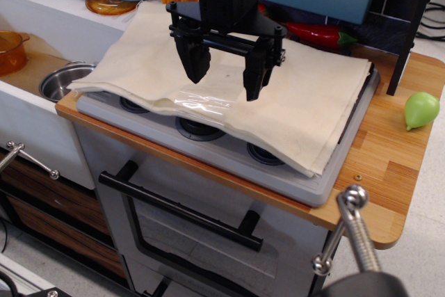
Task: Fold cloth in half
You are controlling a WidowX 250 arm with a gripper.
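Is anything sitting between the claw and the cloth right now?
Yes, clear plastic. The open claw hangs directly over the cloth, which lies spread on the stovetop, with the plastic on the fabric beneath its fingers.

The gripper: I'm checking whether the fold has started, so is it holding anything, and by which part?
Nothing is held. The gripper hangs open above the cloth, fingers apart with only air between them, over the middle of the sheet.

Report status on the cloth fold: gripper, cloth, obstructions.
Gripper open, above the cloth, holding nothing. Cloth lies layered over the stovetop. Clear plastic on top of it.
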